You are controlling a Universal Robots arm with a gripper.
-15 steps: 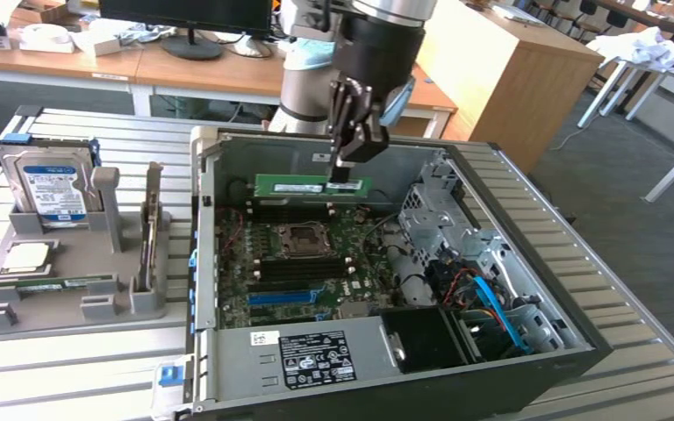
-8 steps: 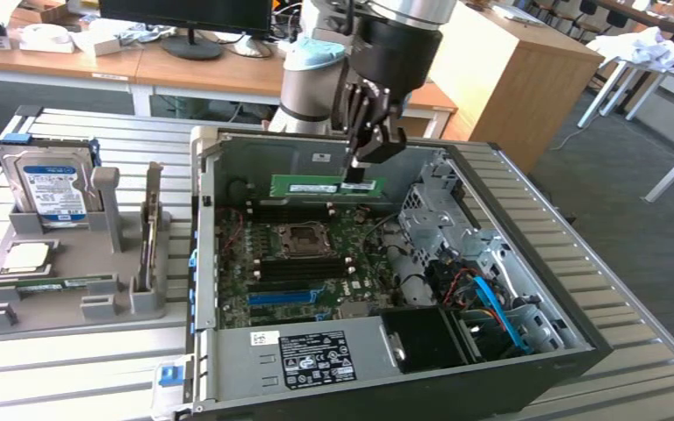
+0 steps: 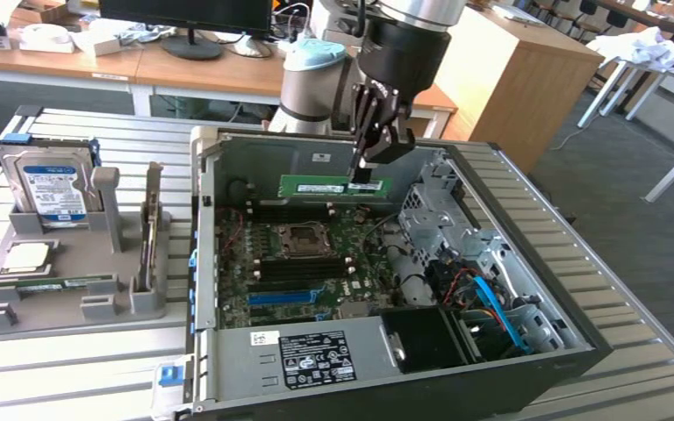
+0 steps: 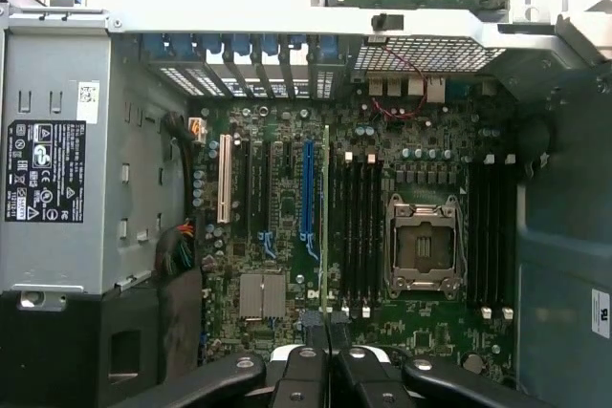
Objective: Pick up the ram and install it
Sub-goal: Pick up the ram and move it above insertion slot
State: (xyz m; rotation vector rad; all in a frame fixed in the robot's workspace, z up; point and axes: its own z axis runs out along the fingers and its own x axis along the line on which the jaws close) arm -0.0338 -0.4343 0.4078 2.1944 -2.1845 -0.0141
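Observation:
The ram (image 3: 327,186), a slim green stick with a white label, hangs level above the open computer case (image 3: 571,307), over the middle of the motherboard (image 3: 302,263). My gripper (image 3: 364,178) is shut on the stick's end at the exterior view's right. In the wrist view the ram (image 4: 325,217) appears edge-on as a thin line running out from my black fingers (image 4: 304,358). It lies over the board between the long blue slot (image 4: 307,188) and the row of black memory slots (image 4: 356,226).
The CPU socket (image 4: 421,246) sits beside the black slots, and the power supply (image 3: 313,355) fills the case's near end. On the exterior view's left, a grey holder (image 3: 32,311) carries a hard drive (image 3: 46,189), a processor (image 3: 27,256), a second green stick (image 3: 62,283) and an upright card (image 3: 150,232).

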